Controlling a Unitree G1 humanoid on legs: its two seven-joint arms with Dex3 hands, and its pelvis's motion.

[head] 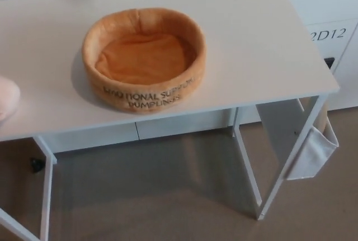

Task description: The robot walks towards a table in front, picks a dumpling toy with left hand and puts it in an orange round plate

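Neither hand in view, empty orange plate [144, 59] on white table [257, 45], dumpling toy [8, 97] at left edge

dumpling toy [8, 98] cut off at left edge; face hidden.

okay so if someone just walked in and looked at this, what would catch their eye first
Most likely the orange round plush plate, sitting empty near the middle of the white table with black lettering on its front wall. Next, the pale pink dumpling toy at the table's left edge, mostly cut off by the frame. Neither robot hand shows.
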